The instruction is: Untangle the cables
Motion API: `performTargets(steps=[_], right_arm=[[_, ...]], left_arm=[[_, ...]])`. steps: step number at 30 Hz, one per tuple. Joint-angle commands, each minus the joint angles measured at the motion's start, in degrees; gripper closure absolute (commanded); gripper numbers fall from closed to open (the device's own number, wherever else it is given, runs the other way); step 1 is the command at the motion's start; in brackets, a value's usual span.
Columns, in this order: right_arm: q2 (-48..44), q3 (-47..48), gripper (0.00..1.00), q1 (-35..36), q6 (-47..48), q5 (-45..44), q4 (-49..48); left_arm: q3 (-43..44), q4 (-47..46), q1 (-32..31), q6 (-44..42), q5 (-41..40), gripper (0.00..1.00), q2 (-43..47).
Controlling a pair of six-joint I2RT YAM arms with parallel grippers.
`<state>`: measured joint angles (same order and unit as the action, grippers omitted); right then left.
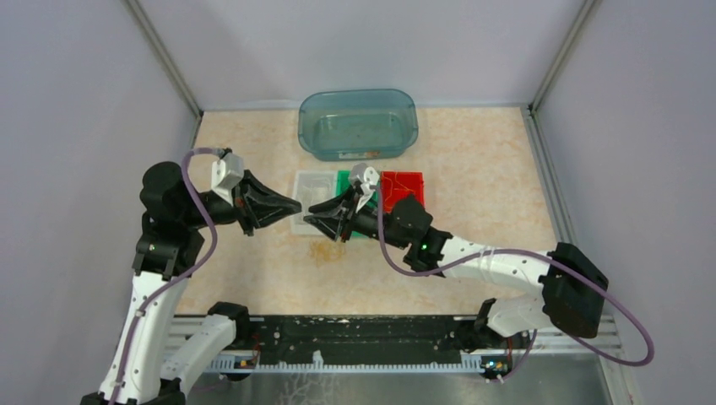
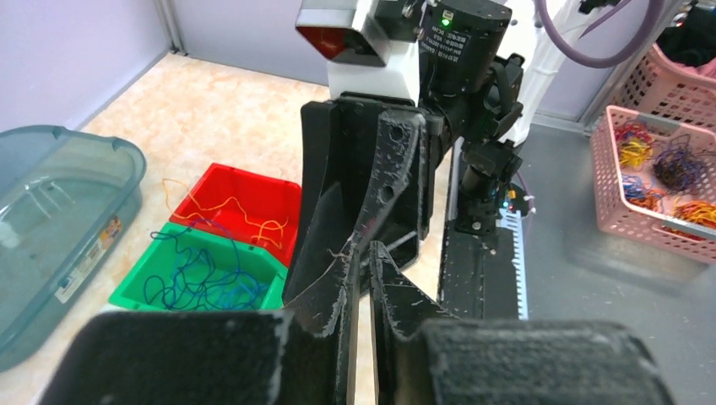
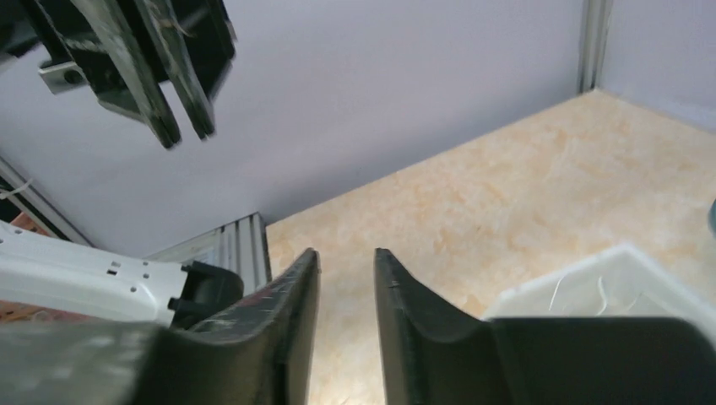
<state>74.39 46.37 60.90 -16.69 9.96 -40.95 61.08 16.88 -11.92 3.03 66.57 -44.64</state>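
Top external view: lilac walls (image 1: 84,84), marbled beige tabletop (image 1: 490,186). Blue cables (image 2: 198,283) lie in the green bin (image 2: 169,302), orange cables (image 2: 249,221) in the red bin (image 2: 253,184). Left pincer (image 1: 297,205) and right pincer (image 1: 312,213) face tip to tip, only the right slightly parted.

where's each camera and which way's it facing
top external: above and behind the bases, looking down on the beige stone-pattern table; left arm, right arm show
left wrist: on the left arm, facing the right jaws ahead; own jaws at bottom
right wrist: on the right arm, facing the lilac wall; own jaws below, left jaws top left
shared: top and left wrist both show the red plastic bin and green plastic bin
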Motion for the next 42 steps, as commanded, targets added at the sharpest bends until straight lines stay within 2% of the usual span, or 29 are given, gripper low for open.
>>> performTargets(steps=[1,3,5,8,10,14,18,23,26,29,30,31,32,33,37,42], right_arm=[[-2.06,-2.12,0.61,0.44,1.98,-0.78,3.7],[-1.24,-3.29,0.56,0.47,4.93,-2.16,9.71],[1.09,-4.32,0.53,0.44,8.39,-1.39,13.55],[6.41,-4.21,0.51,0.37,13.9,1.98,17.35],[10.24,-1.63,0.48,0.59,19.62,3.4,21.55],[16.05,1.62,0.45,0.62,29.31,2.27,25.78],[19.86,4.61,0.45,0.7,36.27,3.68,30.69],[24.23,4.31,0.49,1.95,37.97,1.97,28.26],[26.74,5.25,0.56,2.55,38.09,-1.7,26.21],[27.43,5.8,0.68,2.55,37.84,-3.35,25.4],[26.59,5.5,0.76,2.55,37.28,-3.9,24.94],[25.26,4.97,0.88,2.55,36.81,-4.05,24.31],[23.26,4.19,0.97,2.55,36.3,-3.93,23.46],[21.3,3.29,1.0,2.55,35.41,-4.05,22.4],[9.93,0.63,1.0,2.15,31.29,-2.45,20.03],[0.43,-0.85,1.0,1.22,26.1,1.4,19.42]], left_arm=[[1.1,5.81,-0.29,-7.09,-1.92,0.87,0.31],[-0.1,6.57,-0.29,-8.35,-4.9,0.86,0.31],[-2.01,4.98,-0.29,-8.34,-7.98,0.77,0.36],[-4.01,2.19,-0.21,-8.8,-12.38,0.58,0.4],[-4.19,1.67,-0.21,-9.39,-14.27,0.41,0.06],[-3.44,3.1,-0.13,-10.48,-15.46,0.34,-0.71],[-3.4,4.1,-0.12,-10.39,-15.67,0.3,-0.83],[-3.66,4.5,-0.07,-10.88,-16.56,0.3,-0.71],[-3.56,3.99,-0.03,-10.49,-16.52,0.3,-0.93],[-2.73,4.14,0.12,-10.44,-16.43,0.3,-1.08],[-2.38,4.37,0.14,-10.6,-16.38,0.3,-1.12],[-2.19,4.65,0.21,-10.85,-16.23,0.3,-1.13],[-2.19,4.84,0.23,-11.12,-16.12,0.3,-1.04],[-2.38,5.03,0.23,-11.52,-16.0,0.3,-0.95],[-3.37,6.22,0.23,-14.4,-14.69,0.29,-0.36],[-5.86,12.51,0.23,-23.99,-10.49,0.29,1.05]])
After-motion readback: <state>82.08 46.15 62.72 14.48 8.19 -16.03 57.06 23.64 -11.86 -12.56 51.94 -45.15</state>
